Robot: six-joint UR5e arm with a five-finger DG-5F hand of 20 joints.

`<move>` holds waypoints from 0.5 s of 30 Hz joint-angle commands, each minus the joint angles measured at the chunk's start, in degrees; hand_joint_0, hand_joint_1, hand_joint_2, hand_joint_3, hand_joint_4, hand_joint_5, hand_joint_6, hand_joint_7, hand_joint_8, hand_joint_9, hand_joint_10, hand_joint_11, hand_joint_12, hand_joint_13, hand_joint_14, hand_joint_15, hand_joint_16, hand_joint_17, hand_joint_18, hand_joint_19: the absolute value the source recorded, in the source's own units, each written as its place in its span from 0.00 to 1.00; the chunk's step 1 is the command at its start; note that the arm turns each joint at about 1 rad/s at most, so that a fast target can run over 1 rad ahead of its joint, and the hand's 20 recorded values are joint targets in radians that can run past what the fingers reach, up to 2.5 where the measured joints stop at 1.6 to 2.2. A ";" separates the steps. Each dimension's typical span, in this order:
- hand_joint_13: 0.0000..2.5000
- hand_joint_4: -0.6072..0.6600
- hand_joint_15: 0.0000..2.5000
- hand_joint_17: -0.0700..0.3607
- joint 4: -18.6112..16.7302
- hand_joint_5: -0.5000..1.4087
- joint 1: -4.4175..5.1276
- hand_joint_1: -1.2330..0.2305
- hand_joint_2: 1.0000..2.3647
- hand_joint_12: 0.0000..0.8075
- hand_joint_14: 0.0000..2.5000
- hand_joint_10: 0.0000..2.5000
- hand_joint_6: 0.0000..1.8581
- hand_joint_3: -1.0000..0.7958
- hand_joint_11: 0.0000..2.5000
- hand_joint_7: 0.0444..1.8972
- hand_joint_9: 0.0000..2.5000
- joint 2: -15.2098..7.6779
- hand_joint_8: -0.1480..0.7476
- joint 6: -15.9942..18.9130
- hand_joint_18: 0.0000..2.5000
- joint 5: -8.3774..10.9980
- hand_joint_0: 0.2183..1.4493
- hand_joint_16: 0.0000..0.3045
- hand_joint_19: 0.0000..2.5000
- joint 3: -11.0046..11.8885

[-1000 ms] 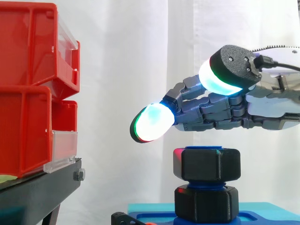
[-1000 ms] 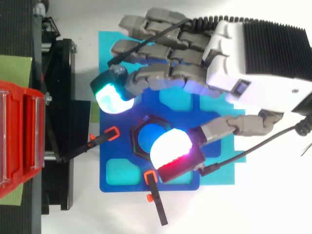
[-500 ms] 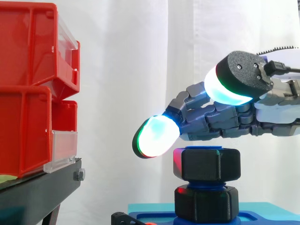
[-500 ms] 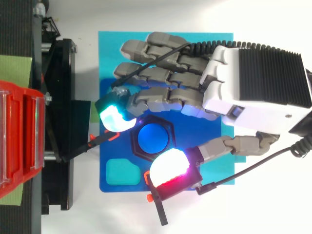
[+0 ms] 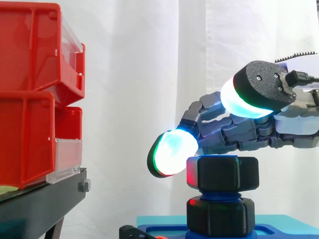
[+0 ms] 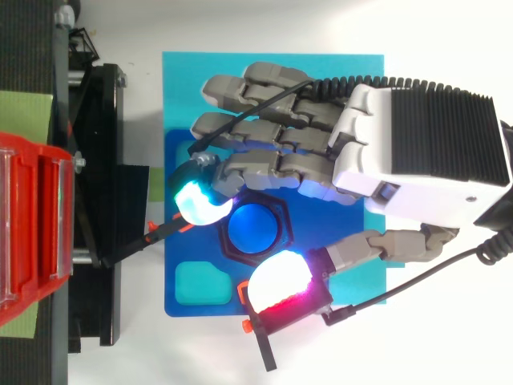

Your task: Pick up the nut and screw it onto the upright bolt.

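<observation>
1. Directly below one robot hand [image 5: 234, 137] stands one upright blue bolt [image 6: 253, 227] carrying two black hexagonal plastic nuts; the upper nut [image 5: 223, 173] sits at the bolt's top; the lower nut [image 5: 222, 216] sits under it, with blue thread between them.
2. Thumb and fingers are spread apart, clamped on nothing; one glowing fingertip [image 5: 172, 153] hangs just beside the upper nut's top edge; the thumb pad [image 5: 244, 102] is higher than that nut.
3. Under the nuts lies one dark blue base plate [image 6: 178, 309].
4. Beyond the fingertips, two stacked red plastic bins [image 5: 30, 74] sit on one black stand [image 5: 40, 204].
</observation>
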State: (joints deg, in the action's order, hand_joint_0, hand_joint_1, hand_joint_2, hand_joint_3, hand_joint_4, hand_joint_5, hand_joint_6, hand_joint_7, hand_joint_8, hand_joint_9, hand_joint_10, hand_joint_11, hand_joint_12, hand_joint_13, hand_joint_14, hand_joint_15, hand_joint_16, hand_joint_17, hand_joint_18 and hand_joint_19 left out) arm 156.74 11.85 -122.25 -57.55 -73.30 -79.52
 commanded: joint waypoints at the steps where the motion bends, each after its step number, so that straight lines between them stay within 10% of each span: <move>1: 0.04 0.63 0.00 0.35 0.23 0.19 0.01 0.65 0.00 0.36 0.00 0.00 0.27 0.28 0.00 0.50 0.16 0.00 0.42 -0.02 0.00 0.00 0.21 0.12 0.00 -0.02; 15: 0.07 0.59 0.00 0.33 0.85 0.21 -0.78 0.61 0.00 0.34 0.00 0.00 0.27 0.28 0.00 0.68 0.20 0.00 0.44 0.07 0.00 -0.44 0.22 0.11 0.00 -0.02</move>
State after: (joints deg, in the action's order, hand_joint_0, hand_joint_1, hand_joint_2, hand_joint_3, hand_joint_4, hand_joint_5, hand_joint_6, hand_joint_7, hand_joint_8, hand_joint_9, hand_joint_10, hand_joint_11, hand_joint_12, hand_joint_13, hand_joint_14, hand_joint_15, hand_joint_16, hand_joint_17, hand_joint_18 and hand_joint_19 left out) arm 157.32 11.19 -122.25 -57.48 -73.66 -79.53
